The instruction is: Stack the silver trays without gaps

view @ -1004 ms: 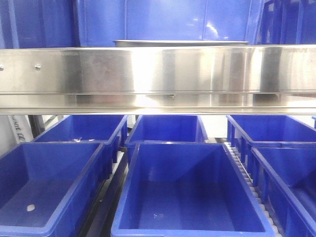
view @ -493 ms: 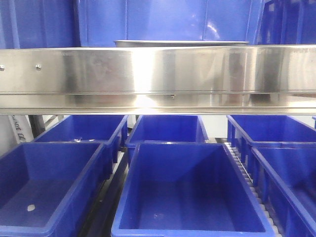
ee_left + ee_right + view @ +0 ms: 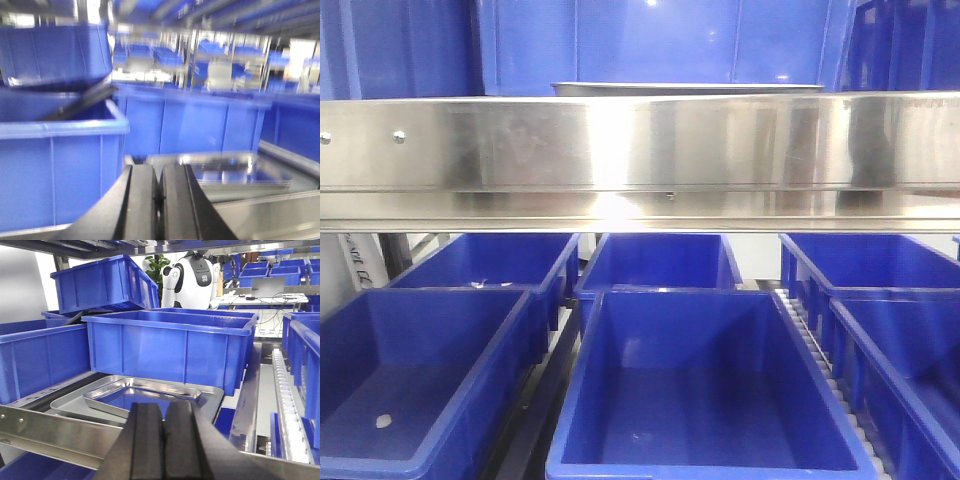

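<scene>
The silver trays [image 3: 140, 397] sit on the steel shelf behind its front rail [image 3: 640, 160], the smaller one skewed inside the bigger. They look thin, stiff and slick, so I'd pinch the flat rim. Left gripper [image 3: 159, 200] and right gripper [image 3: 164, 440] are both closed on nothing. Front view's basically unchanged from a second ago

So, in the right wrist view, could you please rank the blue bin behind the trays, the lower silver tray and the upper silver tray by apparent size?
1. Blue bin, largest.
2. Lower silver tray, partly hidden by the right gripper.
3. Upper silver tray, lying askew inside it; looks smaller.
</scene>
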